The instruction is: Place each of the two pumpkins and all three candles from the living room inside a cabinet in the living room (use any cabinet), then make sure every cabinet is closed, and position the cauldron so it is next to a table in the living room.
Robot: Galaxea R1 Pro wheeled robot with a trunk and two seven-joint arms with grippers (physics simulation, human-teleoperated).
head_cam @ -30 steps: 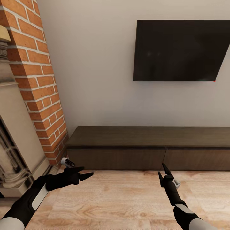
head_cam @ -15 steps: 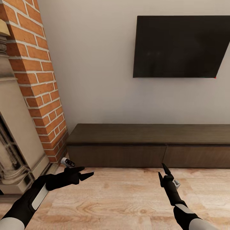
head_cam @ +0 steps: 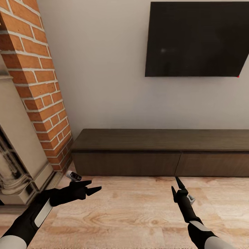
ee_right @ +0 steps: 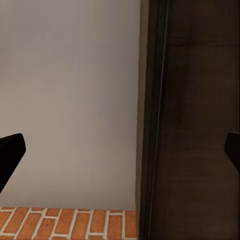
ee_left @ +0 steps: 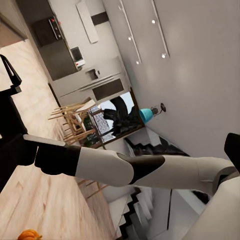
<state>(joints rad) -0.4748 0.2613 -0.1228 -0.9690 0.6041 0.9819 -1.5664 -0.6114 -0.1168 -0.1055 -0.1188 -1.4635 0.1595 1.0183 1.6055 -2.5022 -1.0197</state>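
The cabinet [head_cam: 162,140] is a long, low dark brown unit against the white wall, and both of its wide drawer fronts [head_cam: 126,164] sit flush and closed. My left gripper [head_cam: 95,184] hovers open over the wood floor, short of the cabinet's left end, holding nothing. My right gripper [head_cam: 174,183] points at the seam between the two drawers, also empty. In the right wrist view the cabinet [ee_right: 200,125] is close ahead and the fingertips [ee_right: 10,150] stand far apart. One orange pumpkin [ee_left: 29,234] lies on the floor in the left wrist view. The candles, cauldron and table are out of view.
A brick fireplace column [head_cam: 38,86] with a pale stone surround [head_cam: 17,145] stands close on the left. A black television [head_cam: 197,39] hangs above the cabinet. Light wood floor [head_cam: 131,214] lies between me and the cabinet. A kitchen and dining chairs [ee_left: 75,125] show far off.
The whole head picture has shifted: the television looks larger and the cabinet sits higher, so the camera has moved nearer the wall. Both arms keep the same pose.
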